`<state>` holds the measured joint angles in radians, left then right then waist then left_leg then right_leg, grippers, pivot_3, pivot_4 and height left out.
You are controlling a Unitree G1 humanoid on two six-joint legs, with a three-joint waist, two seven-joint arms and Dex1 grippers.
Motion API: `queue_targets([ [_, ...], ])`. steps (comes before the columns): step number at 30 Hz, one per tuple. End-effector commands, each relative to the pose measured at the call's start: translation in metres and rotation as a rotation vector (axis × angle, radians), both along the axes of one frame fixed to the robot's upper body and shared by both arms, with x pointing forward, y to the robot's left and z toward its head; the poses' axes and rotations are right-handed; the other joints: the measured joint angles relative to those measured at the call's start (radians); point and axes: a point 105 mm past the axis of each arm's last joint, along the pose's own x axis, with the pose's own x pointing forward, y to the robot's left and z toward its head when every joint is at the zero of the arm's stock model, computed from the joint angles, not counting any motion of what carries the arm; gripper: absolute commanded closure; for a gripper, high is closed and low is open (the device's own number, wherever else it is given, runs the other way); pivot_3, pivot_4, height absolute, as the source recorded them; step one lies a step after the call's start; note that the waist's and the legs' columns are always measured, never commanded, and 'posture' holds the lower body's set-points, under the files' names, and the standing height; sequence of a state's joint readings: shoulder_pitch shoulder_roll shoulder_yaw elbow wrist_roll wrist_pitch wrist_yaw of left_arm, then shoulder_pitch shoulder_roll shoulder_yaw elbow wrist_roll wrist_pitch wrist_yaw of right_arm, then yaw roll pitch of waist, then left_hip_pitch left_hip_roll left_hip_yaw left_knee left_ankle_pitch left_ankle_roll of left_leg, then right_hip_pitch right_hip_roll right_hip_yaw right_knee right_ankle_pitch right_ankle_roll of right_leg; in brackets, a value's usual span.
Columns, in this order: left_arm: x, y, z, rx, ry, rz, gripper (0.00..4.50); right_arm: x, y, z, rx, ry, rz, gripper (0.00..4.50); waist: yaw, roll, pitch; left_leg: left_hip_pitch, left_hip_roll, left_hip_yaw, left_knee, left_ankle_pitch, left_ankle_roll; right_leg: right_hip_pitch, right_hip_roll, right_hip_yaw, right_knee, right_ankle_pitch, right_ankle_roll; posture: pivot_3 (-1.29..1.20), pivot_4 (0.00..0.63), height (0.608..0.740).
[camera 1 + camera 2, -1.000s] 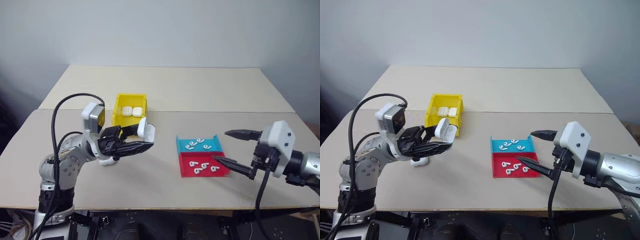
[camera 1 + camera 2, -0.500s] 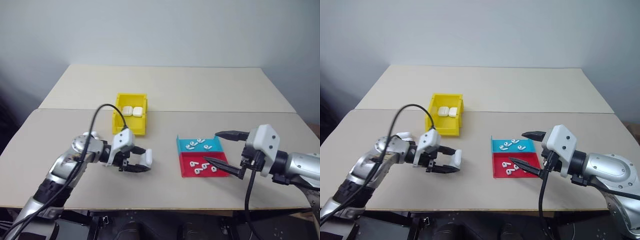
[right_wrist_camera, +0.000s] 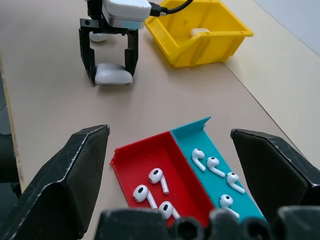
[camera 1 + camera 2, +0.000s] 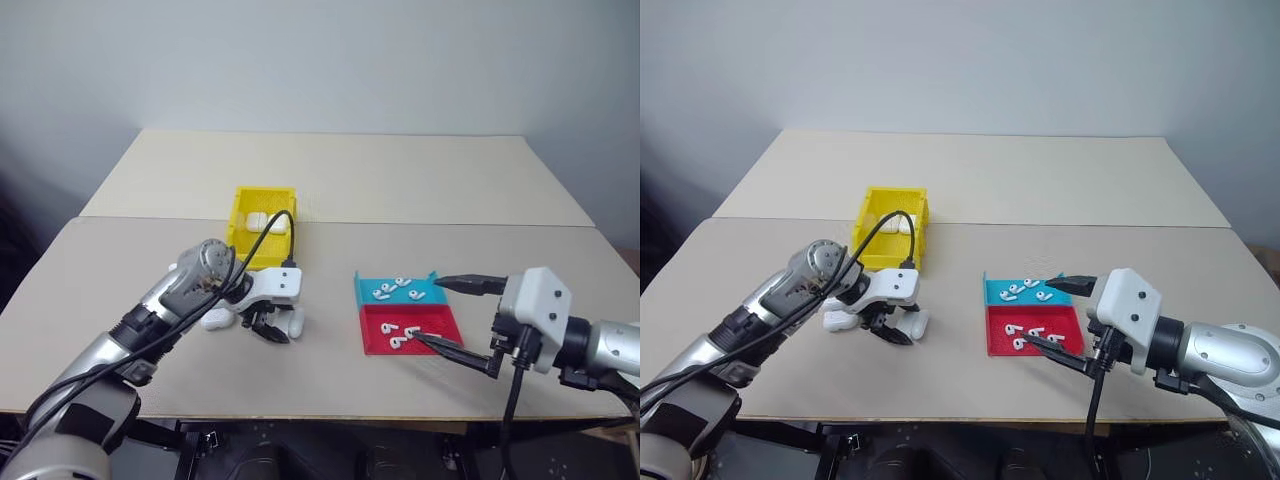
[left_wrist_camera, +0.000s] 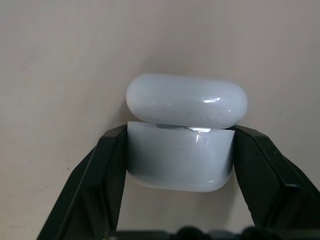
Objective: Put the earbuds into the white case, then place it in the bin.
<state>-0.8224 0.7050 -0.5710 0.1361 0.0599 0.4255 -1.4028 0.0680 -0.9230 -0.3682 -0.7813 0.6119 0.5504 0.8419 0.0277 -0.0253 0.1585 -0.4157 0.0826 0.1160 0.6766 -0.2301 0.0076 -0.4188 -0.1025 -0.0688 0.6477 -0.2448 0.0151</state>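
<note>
earbuds (image 3: 154,175) lie in the red and teal tray (image 4: 365,338), right under the right gripper (image 4: 452,312), whose fingers are spread wide with nothing in them. that arm is far nearer to them. the white case (image 5: 180,156) sits low on the table (image 4: 330,375), pinched at its sides by the left gripper (image 4: 268,331), lid up a crack, well to the left of the tray. the yellow bin (image 4: 243,240) behind it holds closed cases. another case (image 4: 216,319) lies just beside.
</note>
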Motion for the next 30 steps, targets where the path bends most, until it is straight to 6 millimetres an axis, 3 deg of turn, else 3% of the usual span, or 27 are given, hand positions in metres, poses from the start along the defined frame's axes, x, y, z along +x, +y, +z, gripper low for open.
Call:
queue_targets([
  [1, 0.002, 0.003, -0.006, 0.043, 0.008, 0.0, 0.93, -0.004, 0.003, 0.008, -0.006, -0.044, 0.004, 0.0, 0.0, 0.001, -0.001, 0.0, 0.0, 0.0, 0.0, 0.0, 0.0, 0.0, 0.0, 0.0, 0.0, 0.0, 0.0, 0.0, 0.15, 0.74],
  [5, 0.007, 0.004, -0.003, 0.058, 0.012, 0.006, 0.03, -0.004, 0.004, 0.007, -0.002, -0.044, 0.0, 0.0, 0.005, 0.001, -0.001, 0.0, 0.0, 0.0, 0.0, 0.0, 0.0, 0.001, 0.0, 0.0, 0.0, 0.0, 0.0, 0.0, 0.15, 0.74],
  [17, 0.016, 0.015, 0.009, 0.189, -0.025, -0.113, 0.03, -0.002, 0.01, 0.006, 0.014, -0.061, -0.003, 0.0, -0.001, 0.001, -0.001, 0.0, 0.0, 0.0, 0.0, 0.0, 0.0, -0.001, 0.0, 0.0, 0.0, 0.0, 0.0, 0.0, 0.15, 0.74],
  [30, 0.006, -0.003, 0.011, 0.159, -0.018, -0.174, 0.03, -0.004, 0.012, 0.004, 0.022, -0.063, -0.013, 0.0, -0.001, 0.001, -0.001, -0.001, 0.0, 0.0, 0.0, 0.0, 0.0, -0.001, 0.0, 0.0, 0.0, 0.0, 0.0, 0.0, 0.15, 0.74],
])
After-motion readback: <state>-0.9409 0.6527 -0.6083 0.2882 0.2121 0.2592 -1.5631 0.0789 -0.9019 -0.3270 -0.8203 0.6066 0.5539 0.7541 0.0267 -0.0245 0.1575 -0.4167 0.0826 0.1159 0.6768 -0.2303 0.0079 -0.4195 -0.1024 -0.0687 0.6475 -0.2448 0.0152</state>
